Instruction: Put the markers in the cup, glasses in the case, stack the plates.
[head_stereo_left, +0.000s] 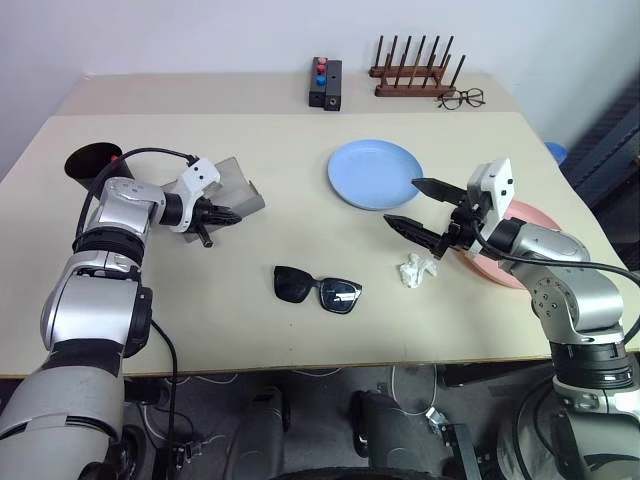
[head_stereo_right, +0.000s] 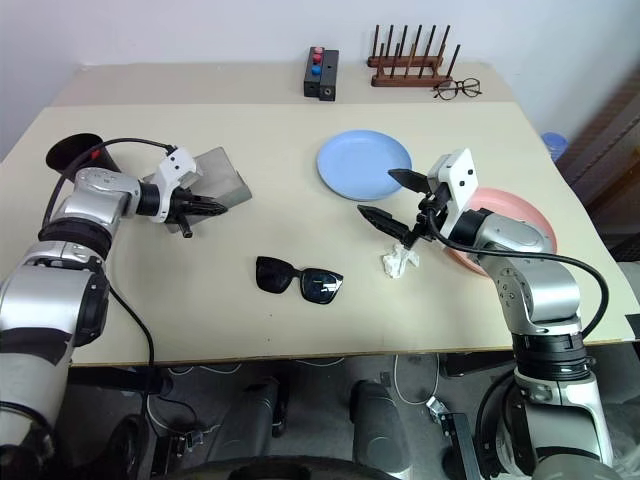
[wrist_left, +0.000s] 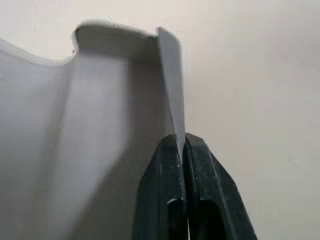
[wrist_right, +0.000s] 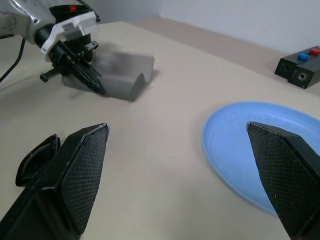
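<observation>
The grey case (head_stereo_left: 240, 188) lies at the table's left. My left gripper (head_stereo_left: 230, 214) is shut on its thin grey edge (wrist_left: 172, 85), which sits pinched between the black fingers (wrist_left: 160, 200). The black cup (head_stereo_left: 92, 160) stands behind that arm, with a small red bit at its rim; the markers are hidden. The black glasses (head_stereo_left: 318, 288) lie folded at front centre. The blue plate (head_stereo_left: 375, 173) lies at mid-table and the pink plate (head_stereo_left: 528, 212) to its right, partly under my right arm. My right gripper (head_stereo_left: 402, 202) hovers open between the two plates, holding nothing.
A crumpled white scrap (head_stereo_left: 417, 268) lies just below my right gripper. At the back stand a wooden rack (head_stereo_left: 415, 70), a black box with red and blue buttons (head_stereo_left: 325, 83) and wire-framed spectacles (head_stereo_left: 461, 98).
</observation>
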